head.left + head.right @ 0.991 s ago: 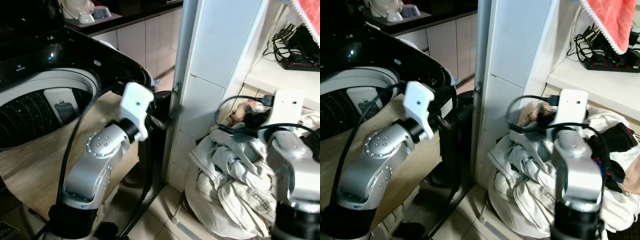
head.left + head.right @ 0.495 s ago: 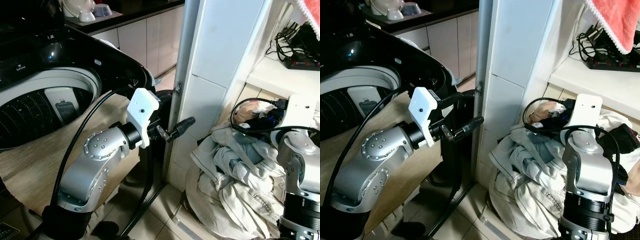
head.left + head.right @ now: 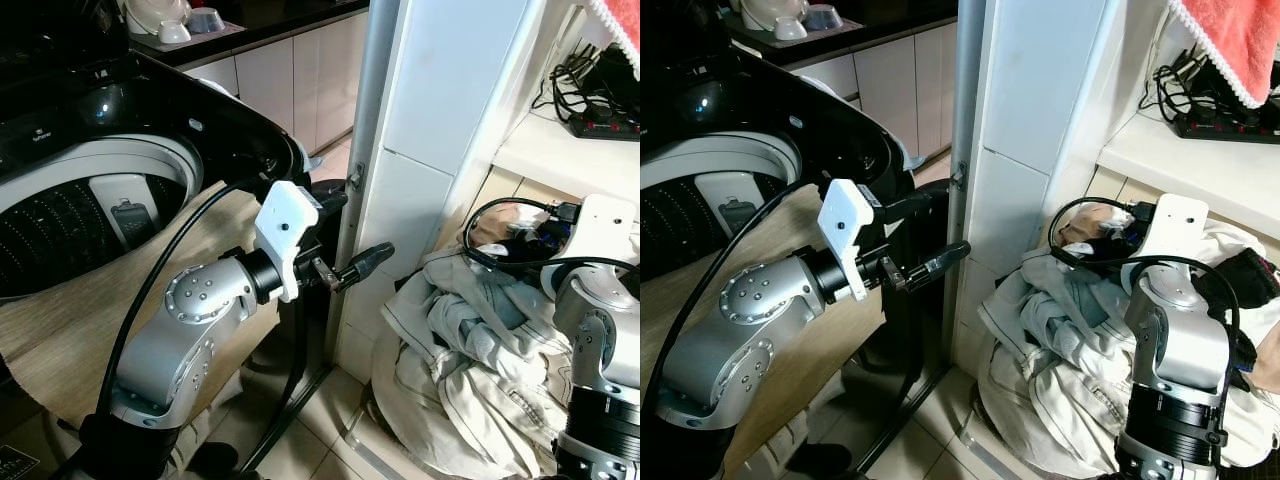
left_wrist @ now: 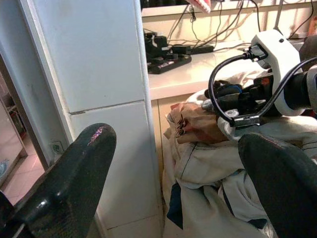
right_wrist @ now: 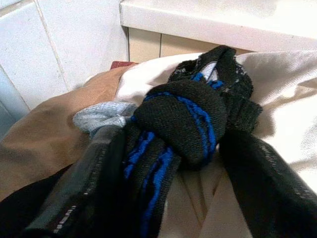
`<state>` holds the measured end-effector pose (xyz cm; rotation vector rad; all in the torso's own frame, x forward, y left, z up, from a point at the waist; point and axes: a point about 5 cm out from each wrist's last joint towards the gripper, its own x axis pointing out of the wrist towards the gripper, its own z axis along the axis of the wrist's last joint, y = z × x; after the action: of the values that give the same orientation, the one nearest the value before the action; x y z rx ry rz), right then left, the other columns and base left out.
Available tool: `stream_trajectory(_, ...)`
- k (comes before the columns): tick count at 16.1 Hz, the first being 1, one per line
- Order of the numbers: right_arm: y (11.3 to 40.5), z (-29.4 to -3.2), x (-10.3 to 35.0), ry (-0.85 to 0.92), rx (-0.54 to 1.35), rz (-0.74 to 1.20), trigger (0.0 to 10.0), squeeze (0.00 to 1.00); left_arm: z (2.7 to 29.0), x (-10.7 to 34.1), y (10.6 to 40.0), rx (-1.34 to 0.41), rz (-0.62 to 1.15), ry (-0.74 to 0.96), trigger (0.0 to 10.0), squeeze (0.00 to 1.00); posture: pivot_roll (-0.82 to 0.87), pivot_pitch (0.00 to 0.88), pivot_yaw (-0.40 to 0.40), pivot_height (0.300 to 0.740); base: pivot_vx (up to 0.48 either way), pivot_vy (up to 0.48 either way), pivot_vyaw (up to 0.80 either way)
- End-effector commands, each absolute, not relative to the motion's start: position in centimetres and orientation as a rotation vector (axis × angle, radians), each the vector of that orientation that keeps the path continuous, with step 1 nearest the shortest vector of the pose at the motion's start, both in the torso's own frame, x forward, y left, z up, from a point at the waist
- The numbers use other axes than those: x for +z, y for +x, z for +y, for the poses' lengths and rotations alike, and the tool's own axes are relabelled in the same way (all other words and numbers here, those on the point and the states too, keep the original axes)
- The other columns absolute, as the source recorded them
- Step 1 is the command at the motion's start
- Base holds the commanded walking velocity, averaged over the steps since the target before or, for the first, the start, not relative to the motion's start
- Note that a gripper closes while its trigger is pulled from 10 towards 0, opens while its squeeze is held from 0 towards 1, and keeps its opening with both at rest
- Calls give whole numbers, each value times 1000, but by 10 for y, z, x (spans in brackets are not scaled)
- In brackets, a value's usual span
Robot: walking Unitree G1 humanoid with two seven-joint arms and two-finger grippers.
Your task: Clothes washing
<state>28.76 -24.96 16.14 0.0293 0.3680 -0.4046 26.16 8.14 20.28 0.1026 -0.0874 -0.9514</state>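
Note:
The top-loading washing machine point(image 3: 110, 165) stands at the left with its lid up and its drum point(image 3: 60, 225) exposed. A heap of pale clothes point(image 3: 470, 370) lies on the floor at the right, under a shelf. My left gripper point(image 3: 360, 225) is open in mid-air between the machine and the heap, with its fingers point(image 4: 74, 183) pointing toward the clothes. My right gripper point(image 3: 520, 240) is down on top of the heap. Its fingers point(image 5: 99, 183) are shut on a knotted black sock bundle with blue stripes point(image 5: 183, 119).
A white tiled pillar point(image 3: 440, 120) stands between machine and heap. The shelf point(image 3: 560, 150) above the clothes carries a power strip point(image 3: 600, 125) and cables; a red towel point(image 3: 1230, 40) hangs over it. A beige cloth point(image 3: 60, 330) drapes the machine's front. Cabinets point(image 3: 290, 80) stand behind.
My left gripper has swung out from beside the pillar and now points toward the clothes heap. My right arm has shifted a little to the right on the heap.

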Motion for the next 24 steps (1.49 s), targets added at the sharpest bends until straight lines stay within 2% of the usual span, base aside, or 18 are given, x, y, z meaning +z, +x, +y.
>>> stream_trajectory(1,286,-253,161,36,-422,376,0,0,78,205,259,-975,-92,106,10000,0,-94,0,-11,740,0,0,0)
stream_trajectory(10,285,-252,160,46,-421,369,0,0,77,204,260,-974,-91,100,10000,0,-97,0,-8,740,0,0,0)
stream_trajectory(15,282,-253,170,10,-475,291,0,0,79,205,263,-933,-106,85,10000,0,-105,0,-8,740,0,0,0)
stream_trajectory(17,277,-248,182,-122,-475,175,0,0,89,212,278,-762,-132,19,10000,0,-108,0,-8,740,0,0,0)
stream_trajectory(21,266,-227,199,-373,-395,-34,0,0,101,220,295,-600,-116,-91,10000,0,-107,0,-10,740,0,0,0)
stream_trajectory(23,262,-207,212,-507,-267,-188,0,0,103,224,300,-545,-98,-197,10000,0,-109,0,-7,740,0,0,0)
stream_trajectory(24,259,-173,220,-642,-15,-336,0,0,98,232,303,-573,-81,-339,10000,94,-114,0,-3,740,0,0,0)
